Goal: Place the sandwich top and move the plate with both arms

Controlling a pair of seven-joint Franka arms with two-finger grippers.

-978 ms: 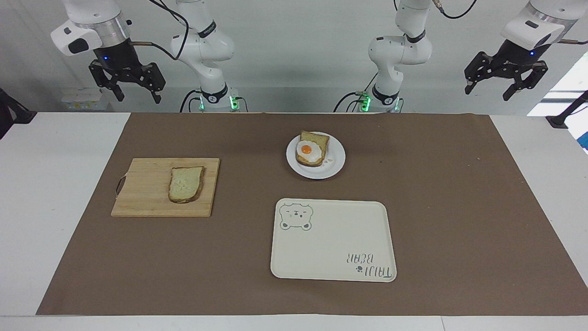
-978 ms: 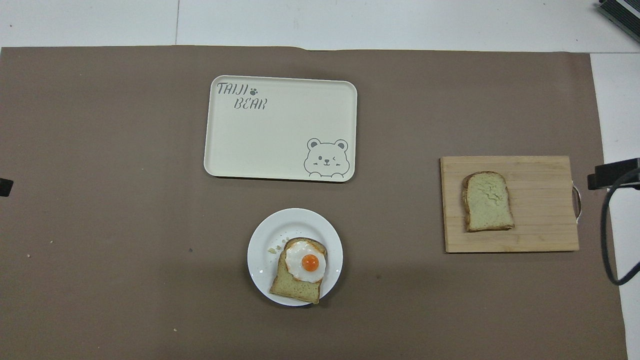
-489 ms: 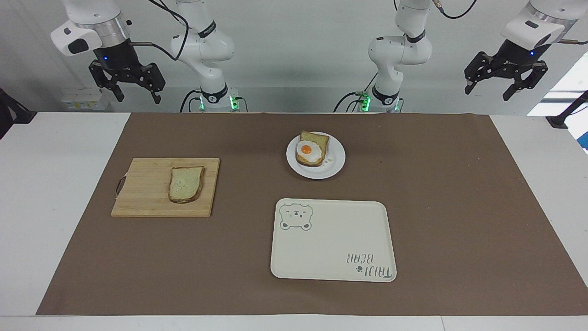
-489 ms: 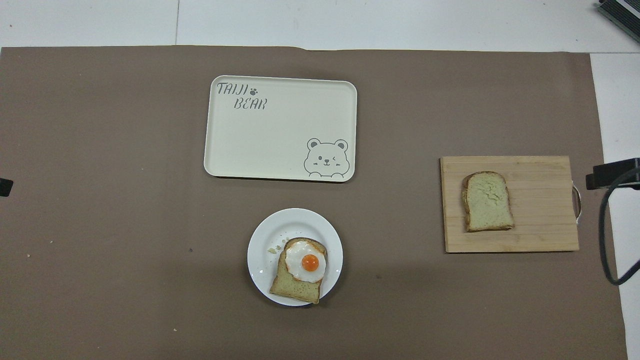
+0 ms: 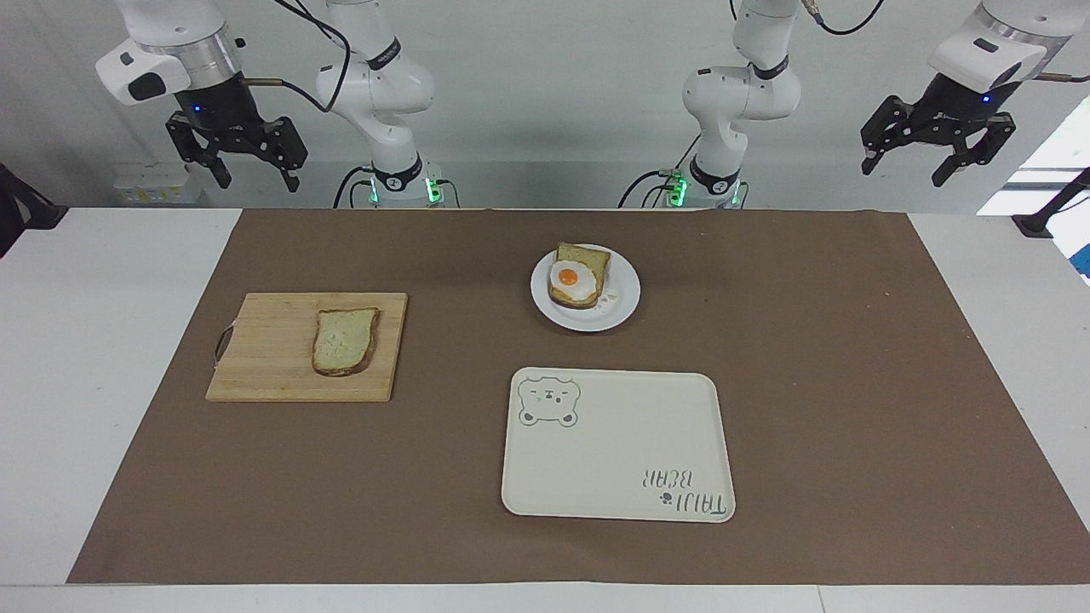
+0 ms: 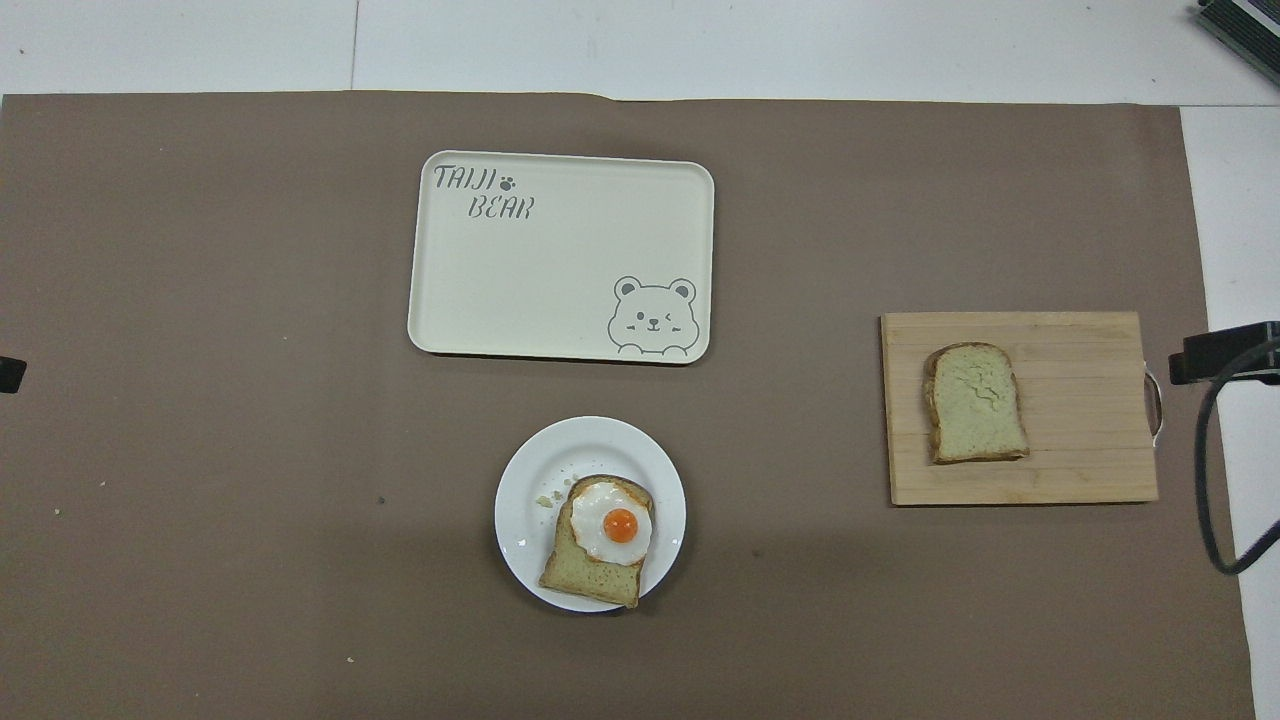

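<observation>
The sandwich top [image 5: 344,340] [image 6: 975,402], a plain pale bread slice, lies flat on a wooden cutting board [image 5: 264,366] toward the right arm's end of the table. Mid-table, close to the robots, the white plate [image 5: 622,308] [image 6: 540,470] carries a bread slice topped with a fried egg [image 5: 570,277]. My right gripper [image 5: 255,177] hangs open and empty, high over the table's edge by the robots at the board's end. My left gripper [image 5: 904,169] waits open and empty, high at the other end. In the overhead view only black edges of the grippers show.
A cream rectangular tray [image 5: 617,477] [image 6: 560,330] with a bear drawing lies farther from the robots than the plate. Brown paper [image 5: 851,383] covers most of the table. A few crumbs lie on the plate beside the bread.
The right gripper has crept very slightly toward the cutting board. Nothing else has moved.
</observation>
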